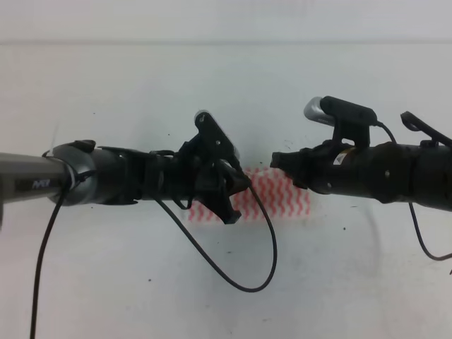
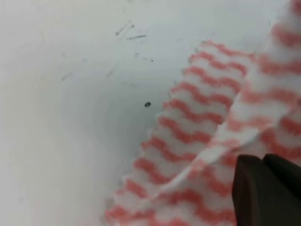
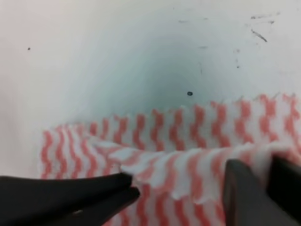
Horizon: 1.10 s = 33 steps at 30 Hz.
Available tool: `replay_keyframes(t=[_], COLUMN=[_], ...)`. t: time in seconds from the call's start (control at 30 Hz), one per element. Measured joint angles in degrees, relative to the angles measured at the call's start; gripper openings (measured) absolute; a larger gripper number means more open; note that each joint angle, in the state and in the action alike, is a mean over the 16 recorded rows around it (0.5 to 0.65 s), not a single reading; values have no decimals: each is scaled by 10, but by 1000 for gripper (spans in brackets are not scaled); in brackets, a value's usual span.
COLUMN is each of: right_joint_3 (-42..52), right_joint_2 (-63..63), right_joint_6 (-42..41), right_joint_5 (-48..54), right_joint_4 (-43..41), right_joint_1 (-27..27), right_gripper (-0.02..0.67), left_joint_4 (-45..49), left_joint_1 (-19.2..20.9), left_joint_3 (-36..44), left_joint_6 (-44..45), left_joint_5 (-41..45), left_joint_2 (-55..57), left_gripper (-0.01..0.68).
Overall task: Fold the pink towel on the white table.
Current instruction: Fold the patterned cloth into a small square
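The pink towel (image 1: 279, 199) lies on the white table (image 1: 141, 85) between the two arms, partly hidden by them. My left gripper (image 1: 227, 210) hangs over its left part, and in the left wrist view it (image 2: 264, 165) is shut on a raised fold of the towel (image 2: 188, 122). My right gripper (image 1: 277, 161) stands at the towel's far right edge. In the right wrist view it (image 3: 269, 165) pinches the lifted edge of the towel (image 3: 178, 127), and the left gripper (image 3: 129, 186) grips the same edge further left.
A black cable (image 1: 247, 275) loops from the left arm down onto the table in front of the towel. Another cable (image 1: 424, 247) hangs off the right arm. A small dark speck (image 2: 147, 104) marks the table beside the towel.
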Motion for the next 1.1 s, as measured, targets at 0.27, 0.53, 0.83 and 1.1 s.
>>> replay_keyframes(t=[0.27, 0.53, 0.83, 1.1], right_joint_3=[0, 0, -24, -70], right_joint_2=[2, 10, 16, 17], right_joint_6=[0, 0, 0, 1], right_joint_5=[-16, -32, 16, 134], right_joint_4=[0, -19, -49, -59], right_joint_1=[0, -1, -18, -33], right_gripper=[18, 21, 17, 6], left_joint_4=[0, 0, 3, 38], left_joint_1=[0, 0, 0, 0], left_joint_3=[-8, -11, -11, 0], left_joint_6=[4, 6, -24, -122], left_joint_5=[0, -1, -37, -81], left_joint_2=[12, 13, -9, -36], left_gripper=[0, 0, 0, 0])
